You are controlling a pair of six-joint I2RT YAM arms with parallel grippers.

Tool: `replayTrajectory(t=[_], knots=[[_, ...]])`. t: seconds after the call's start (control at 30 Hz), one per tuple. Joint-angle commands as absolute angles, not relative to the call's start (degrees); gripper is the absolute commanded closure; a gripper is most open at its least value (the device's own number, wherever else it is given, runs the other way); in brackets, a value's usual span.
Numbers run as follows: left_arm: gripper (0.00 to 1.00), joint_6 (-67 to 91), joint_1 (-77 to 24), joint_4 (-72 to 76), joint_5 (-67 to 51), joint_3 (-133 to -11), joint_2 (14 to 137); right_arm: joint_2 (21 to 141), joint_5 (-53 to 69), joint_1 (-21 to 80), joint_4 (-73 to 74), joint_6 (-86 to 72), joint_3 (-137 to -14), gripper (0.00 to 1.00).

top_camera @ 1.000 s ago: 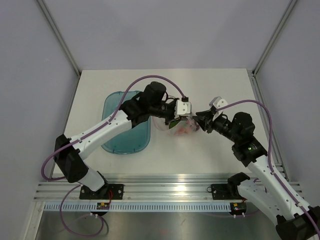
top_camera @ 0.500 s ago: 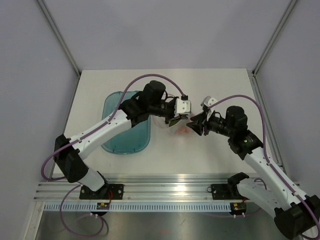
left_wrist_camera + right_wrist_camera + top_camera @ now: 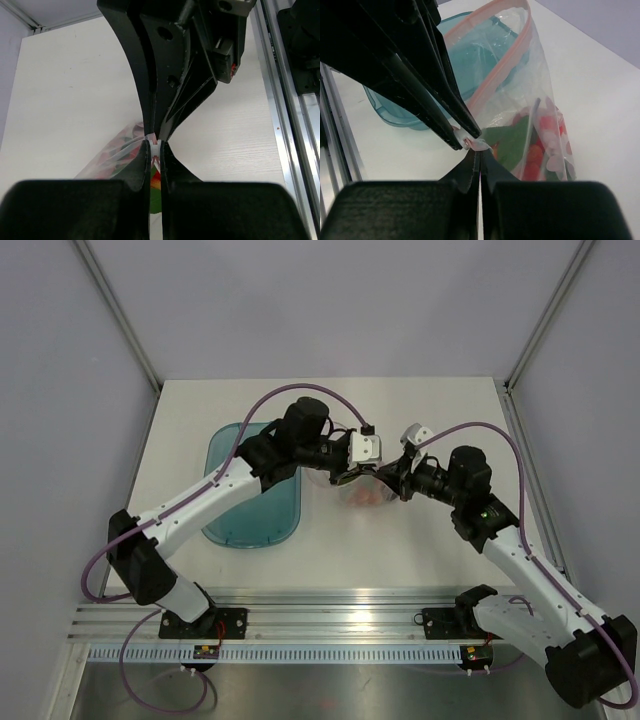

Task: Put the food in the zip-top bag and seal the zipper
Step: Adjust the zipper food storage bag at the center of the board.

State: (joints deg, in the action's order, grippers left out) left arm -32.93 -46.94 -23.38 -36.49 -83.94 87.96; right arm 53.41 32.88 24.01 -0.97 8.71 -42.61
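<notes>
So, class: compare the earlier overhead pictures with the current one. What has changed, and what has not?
The right gripper swung left to the bag and closed, apparently pinching its mouth edge right beside the left gripper. The left gripper stayed shut on the bag; the food stayed inside and the teal tray did not move.
</notes>
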Motion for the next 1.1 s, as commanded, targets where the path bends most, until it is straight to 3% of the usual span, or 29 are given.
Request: replayTrajectory(t=[0.0, 0.43, 0.67, 0.73, 0.83, 1.07], knots=[[1.00, -32.52, -46.93, -20.65, -38.76, -87.01, 88.68, 53.35, 32.79, 24.26, -7.83, 8.26, -44.64, 1.00], [1.00, -34.28, -46.14, -23.99, -37.44, -86.75, 89.82, 45.53, 22.85, 24.17, -15.03, 5.62, -38.23, 1.00], [1.00, -34.10, -45.26, -24.00, -38.23, -86.92, 89.47, 46.40, 27.49, 24.17, -10.21, 7.46, -40.33, 1.00], [1.00, -34.10, -45.18, -24.08, -38.32, -87.10, 89.21, 47.80, 29.78, 24.17, -4.24, 9.65, -41.83, 0.92], [1.00, -34.01, -44.91, -23.38, -38.49, -86.84, 88.51, 48.25, 30.50, 24.17, 1.56, 10.28, -43.42, 0.62], [1.00, -32.18, -44.03, -20.66, -39.99, -86.57, 87.01, 47.37, 33.39, 24.17, 0.62, 9.67, -41.74, 0.55]])
